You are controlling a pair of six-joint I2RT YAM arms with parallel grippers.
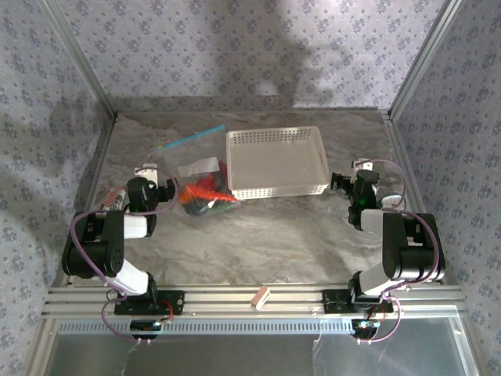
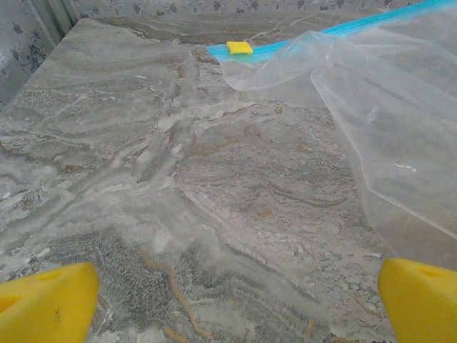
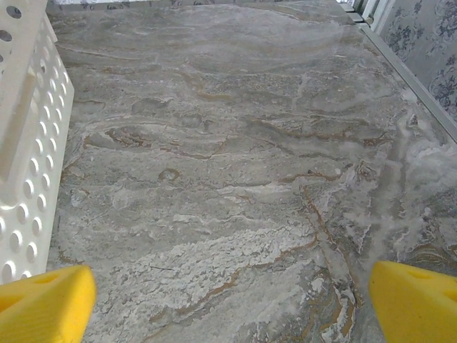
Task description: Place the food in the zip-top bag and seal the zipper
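The zip-top bag (image 1: 196, 168) lies on the marble table left of the basket, clear and crinkled. The food (image 1: 205, 194), a bunch of red, orange, green and dark pieces, sits at the bag's near end and looks to be inside it. The zipper (image 1: 192, 139) is a blue strip at the far end. In the left wrist view the bag (image 2: 389, 121) spreads on the right, with the zipper (image 2: 335, 30) and its yellow slider (image 2: 240, 48) ahead. My left gripper (image 2: 235, 304) (image 1: 153, 178) is open over bare table beside the bag. My right gripper (image 3: 232, 304) (image 1: 352, 178) is open, right of the basket.
A white perforated basket (image 1: 278, 160) stands in the middle at the back; its wall (image 3: 28, 150) is close on the right gripper's left. The table's metal frame edge (image 3: 407, 71) runs along the right. A small wooden block (image 1: 260, 298) rests on the front rail.
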